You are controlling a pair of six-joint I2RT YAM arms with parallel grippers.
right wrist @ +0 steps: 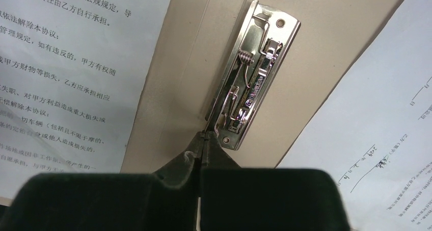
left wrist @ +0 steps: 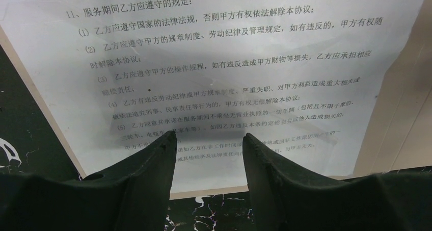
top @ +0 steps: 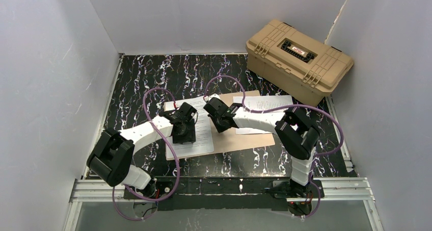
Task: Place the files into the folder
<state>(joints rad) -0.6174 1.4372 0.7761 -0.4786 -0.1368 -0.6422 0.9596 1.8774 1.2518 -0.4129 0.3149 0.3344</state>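
Left gripper: its two dark fingers fill the bottom of the left wrist view. They are spread apart with nothing between them. They stand low over the left sheet, a white page of small black print, with the tips above its lowest lines. Whether they touch the paper cannot be told. The black marbled table shows along the sheet's left edge and tan card along its right edge.

Right gripper: the fingers are pressed together into one dark wedge. The tip sits at the spine crease of the folder, at the near end of the silver clip. Whether anything is pinched between the pads cannot be told. The clip lies flat along the spine and points away from the gripper. One printed page lies to its left and another to its right.

From above, the folder lies open and flat at mid-table, with both grippers over it. The left gripper is over the left sheet, which covers the folder's left leaf. The right gripper is at the centre crease. The second sheet lies on the right leaf, towards its far end, and is partly hidden by the right arm. Bare tan card shows between the two sheets.

A closed tan case with latches stands at the far right corner, apart from the folder.
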